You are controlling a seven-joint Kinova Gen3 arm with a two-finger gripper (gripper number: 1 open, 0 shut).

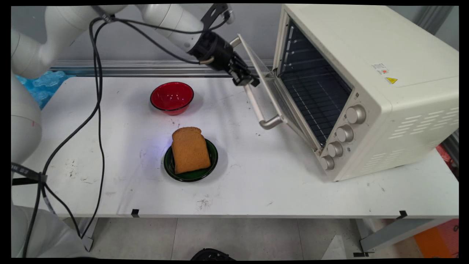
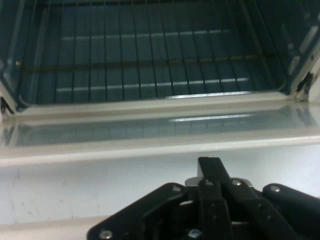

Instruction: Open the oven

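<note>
White table (image 1: pixel 256 183), grey wall behind. Gripper (image 1: pixel 246 79) is up off the surface at the oven door (image 1: pixel 264 79), which hangs partly open, tilted out from the toaster oven (image 1: pixel 370 84). Fingers look closed together in the hand view, fingertips at the door's outer face; can't tell if it grips anything. Door handle (image 1: pixel 261 110) just below the gripper, wire rack (image 2: pixel 150 65) straight ahead of it inside the cavity. Red bowl (image 1: pixel 172 97) behind and below the gripper, well apart. Bread slice (image 1: pixel 189 149) on a green plate (image 1: pixel 212 165) further out, near side.
</note>
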